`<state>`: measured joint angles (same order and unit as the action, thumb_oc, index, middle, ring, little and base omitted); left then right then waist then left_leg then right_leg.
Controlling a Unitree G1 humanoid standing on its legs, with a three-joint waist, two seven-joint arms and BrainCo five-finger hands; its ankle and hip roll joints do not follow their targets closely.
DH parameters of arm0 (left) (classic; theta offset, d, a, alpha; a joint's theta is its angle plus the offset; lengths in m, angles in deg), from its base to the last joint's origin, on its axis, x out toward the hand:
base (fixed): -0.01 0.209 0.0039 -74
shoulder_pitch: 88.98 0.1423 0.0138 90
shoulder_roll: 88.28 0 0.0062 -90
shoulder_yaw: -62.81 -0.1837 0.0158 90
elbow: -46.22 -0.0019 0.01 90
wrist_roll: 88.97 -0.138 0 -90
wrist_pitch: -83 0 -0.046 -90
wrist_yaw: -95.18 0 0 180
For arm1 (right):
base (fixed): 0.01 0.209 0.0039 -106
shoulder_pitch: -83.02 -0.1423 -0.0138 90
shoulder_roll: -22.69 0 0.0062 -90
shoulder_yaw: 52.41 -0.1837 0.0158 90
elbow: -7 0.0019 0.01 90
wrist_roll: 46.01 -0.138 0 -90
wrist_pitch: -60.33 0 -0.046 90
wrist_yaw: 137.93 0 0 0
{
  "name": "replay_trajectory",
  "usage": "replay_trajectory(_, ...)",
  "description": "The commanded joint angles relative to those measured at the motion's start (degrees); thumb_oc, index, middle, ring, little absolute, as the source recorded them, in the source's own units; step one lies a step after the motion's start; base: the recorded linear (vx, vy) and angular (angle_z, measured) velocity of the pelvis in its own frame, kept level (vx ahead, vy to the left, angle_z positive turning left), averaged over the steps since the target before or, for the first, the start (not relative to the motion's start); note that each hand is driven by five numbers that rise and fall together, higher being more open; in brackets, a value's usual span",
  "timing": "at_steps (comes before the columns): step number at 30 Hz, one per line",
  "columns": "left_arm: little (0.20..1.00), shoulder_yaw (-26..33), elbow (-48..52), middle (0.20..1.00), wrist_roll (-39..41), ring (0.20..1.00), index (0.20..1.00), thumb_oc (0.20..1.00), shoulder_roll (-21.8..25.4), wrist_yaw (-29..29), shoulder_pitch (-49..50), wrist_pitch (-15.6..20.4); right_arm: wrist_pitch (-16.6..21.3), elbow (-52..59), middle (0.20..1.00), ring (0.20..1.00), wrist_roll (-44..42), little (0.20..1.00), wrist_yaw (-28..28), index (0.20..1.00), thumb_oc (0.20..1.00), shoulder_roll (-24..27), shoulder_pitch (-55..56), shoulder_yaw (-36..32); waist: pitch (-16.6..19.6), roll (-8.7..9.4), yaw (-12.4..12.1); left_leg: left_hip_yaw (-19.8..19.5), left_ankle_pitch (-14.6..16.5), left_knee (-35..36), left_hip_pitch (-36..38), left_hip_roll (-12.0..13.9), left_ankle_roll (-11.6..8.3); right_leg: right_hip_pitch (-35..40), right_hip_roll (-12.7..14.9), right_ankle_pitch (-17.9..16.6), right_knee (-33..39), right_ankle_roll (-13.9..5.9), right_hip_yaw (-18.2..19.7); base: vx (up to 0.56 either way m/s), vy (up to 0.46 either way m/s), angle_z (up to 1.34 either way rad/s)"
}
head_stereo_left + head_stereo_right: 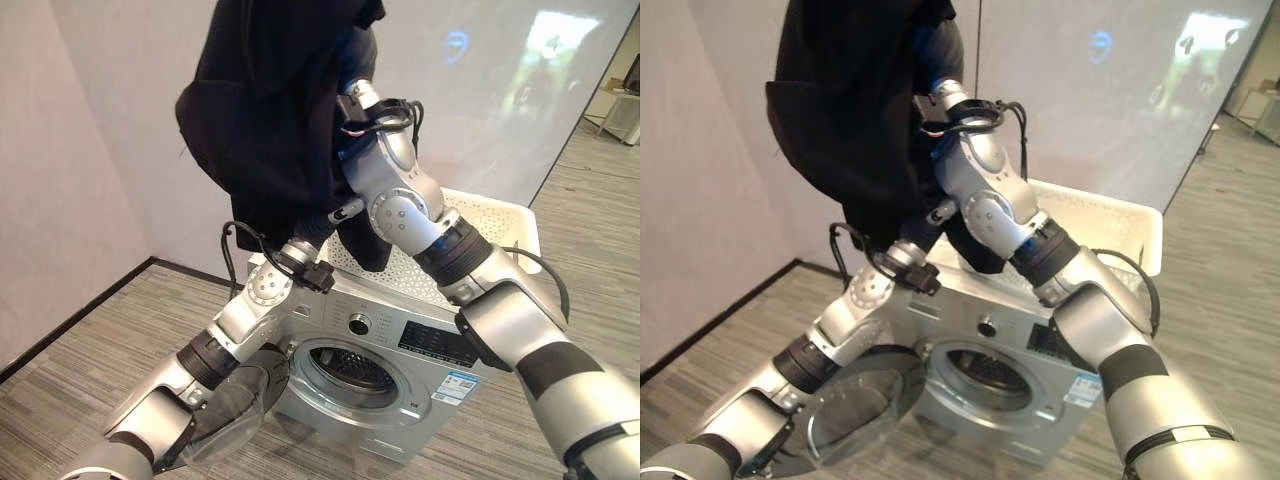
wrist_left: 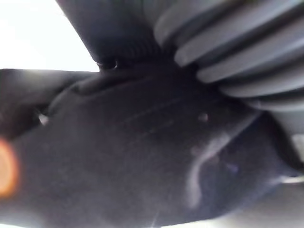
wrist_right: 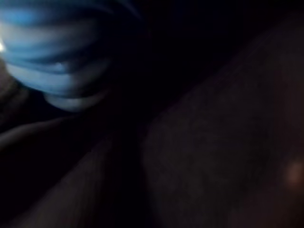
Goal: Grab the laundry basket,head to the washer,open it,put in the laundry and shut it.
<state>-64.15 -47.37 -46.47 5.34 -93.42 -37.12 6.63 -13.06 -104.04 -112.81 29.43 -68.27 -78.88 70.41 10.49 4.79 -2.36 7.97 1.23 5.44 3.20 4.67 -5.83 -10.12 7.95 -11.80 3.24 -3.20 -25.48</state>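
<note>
Basket (image 1: 500, 225) on washer (image 1: 400, 370); door (image 1: 855, 405) open left; garment (image 1: 265, 110) raised above washer

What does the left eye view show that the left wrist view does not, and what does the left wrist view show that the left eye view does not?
The left eye view alone shows the washer with its door swung open, the white laundry basket on top of it, and both arms raised, lifting the dark garment above the washer. The left wrist view alone shows, from very close, the ribbed cover of the left hand pressed against the cloth. Both show the dark garment; in both, the fingers are hidden in it.
</note>
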Motion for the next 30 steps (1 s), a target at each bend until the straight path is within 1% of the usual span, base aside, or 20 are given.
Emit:
replay_trajectory(1, 0.2, 3.44, -4.22, 0.2, 8.17, 0.2, 0.2, 0.2, -2.92, -4.25, -9.23, -0.07, 1.86, 0.19, 0.2, 0.2, -0.75, 0.2, -1.11, 0.2, 0.2, -7.6, -7.21, 1.89, -3.47, 3.39, -0.7, 0.97, -3.77, -0.44, -2.06, -1.7, -0.61, 6.12, 1.29, 0.71, 1.76, -5.99, 1.95, -0.02, -0.023, 0.26)
replay_trajectory(3, 0.2, 4.13, -2.75, 0.2, 11.23, 0.2, 0.2, 0.2, -4.76, -3.83, -7.6, 0.31, 1.4, 0.11, 0.2, 0.2, -1.59, 0.2, -0.81, 0.2, 0.2, -7.34, -5.92, 1.83, -3.78, 3.73, -0.64, 1.02, -3.75, -0.44, -2.17, -1.55, -0.77, 6.22, 1.3, 0.77, 1.75, -5.87, 1.74, -0.01, -0.023, 0.21)
replay_trajectory(9, 0.2, 4.91, -2.55, 0.2, 15.41, 0.2, 0.2, 0.2, -6.94, -2.67, -4.6, 0.61, 0.87, 2.29, 0.2, 0.2, -4.45, 0.2, 0.67, 0.2, 0.2, -5.3, -2.52, 1.69, -4.41, 3.94, -0.36, 0.48, -4.17, -0.44, -2.49, -1.06, -1.64, 6.59, 1.29, 1.05, 1.37, -5.72, 0.3, 0.0, -0.02, 0.07)
replay_trajectory(17, 0.2, 5.6, -4.83, 0.2, 16.23, 0.2, 0.2, 0.2, -6.92, -1.65, -1.92, 0.16, 1.74, 2.12, 0.2, 0.2, -6.53, 0.2, 1.55, 0.2, 0.2, -2.72, -3.22, 0.57, -4.38, 4.45, -0.35, -0.06, -4.71, -0.44, -2.73, -0.63, -2.22, 7.28, 1.03, 1.24, 1.31, -5.74, -1.45, 0.01, -0.025, 0.15)
replay_trajectory(18, 0.313, 5.71, -4.93, 0.313, 16.2, 0.313, 0.313, 0.313, -6.72, -1.36, -1.54, 0.12, 1.98, 1.73, 0.2, 0.2, -6.92, 0.2, 1.82, 0.2, 0.2, -2.58, -3.81, 0.43, -4.29, 4.52, -0.38, 0.03, -4.76, -0.44, -2.75, -0.5, -2.3, 7.36, 0.97, 1.3, 1.32, -5.72, -1.59, 0.01, -0.018, 0.06)
replay_trajectory(19, 0.47, 5.83, -5.02, 0.47, 16.35, 0.47, 0.47, 0.47, -6.66, -1.09, -1.25, 0.03, 2.2, 1.33, 0.2, 0.2, -7.23, 0.2, 1.89, 0.2, 0.2, -2.56, -4.1, 0.2, -4.23, 4.59, -0.39, 0.08, -4.8, -0.44, -2.75, -0.45, -2.35, 7.41, 0.91, 1.29, 1.32, -5.69, -1.6, 0.0, 0.0, 0.0)
replay_trajectory(21, 1.0, 6.19, -5.86, 1.0, 16.71, 1.0, 1.0, 1.0, -6.8, -0.71, -0.91, -0.03, 2.72, 0.49, 0.2, 0.2, -8.06, 0.2, 2.12, 0.2, 0.2, -3.08, -5.06, -0.33, -4.08, 4.77, -0.33, 0.17, -4.9, -0.44, -2.65, -0.3, -2.47, 7.53, 0.73, 1.36, 1.34, -5.64, -1.64, 0.0, 0.0, 0.0)
replay_trajectory(23, 1.0, 7.03, -7.48, 1.0, 19.46, 1.0, 1.0, 1.0, -8.18, -0.16, -0.13, 0.05, 3.53, 0.52, 0.2, 0.2, -9.2, 0.2, 2.24, 0.2, 0.2, -4.21, -5.65, -0.73, -3.97, 5.04, -0.21, 0.25, -5.08, -0.44, -2.68, -0.04, -2.66, 7.59, 0.51, 1.52, 1.15, -5.47, -1.78, 0.0, 0.0, 0.0)
replay_trajectory(25, 1.0, 7.16, -8.06, 1.0, 20.14, 1.0, 1.0, 1.0, -8.53, -0.04, -0.12, 0.14, 3.71, 0.72, 0.2, 0.2, -9.44, 0.2, 2.14, 0.2, 0.2, -4.43, -5.79, -0.72, -3.98, 5.09, -0.09, 0.23, -5.11, -0.44, -2.67, 0.05, -2.73, 7.6, 0.41, 1.58, 1.08, -5.42, -1.87, 0.0, 0.0, 0.0)
replay_trajectory(26, 1.0, 7.71, -8.76, 1.0, 22.2, 1.0, 1.0, 1.0, -9.46, 0.07, 0.05, 0.28, 4.13, 1.33, 0.2, 0.2, -9.87, 0.2, 2.14, 0.2, 0.2, -4.85, -5.76, -0.69, -3.9, 5.42, 0.11, 0.27, -5.1, -0.44, -2.62, 0.27, -2.88, 7.63, 0.27, 1.66, 1.11, -5.37, -1.92, 0.0, -0.031, 0.01)
replay_trajectory(30, 1.0, 8.81, -9.8, 1.0, 26.1, 1.0, 1.0, 1.0, -10.95, 0.21, 0.5, 0.85, 4.75, 2.16, 0.2, 0.2, -10.26, 0.2, 2.13, 0.2, 0.2, -4.72, -5.42, -0.57, -3.62, 6.06, 0.35, 0.37, -5.2, -0.44, -2.75, 0.57, -3.15, 7.63, -0.07, 1.8, 1.28, -5.29, -2.1, 0.0, -0.009, 0.0)
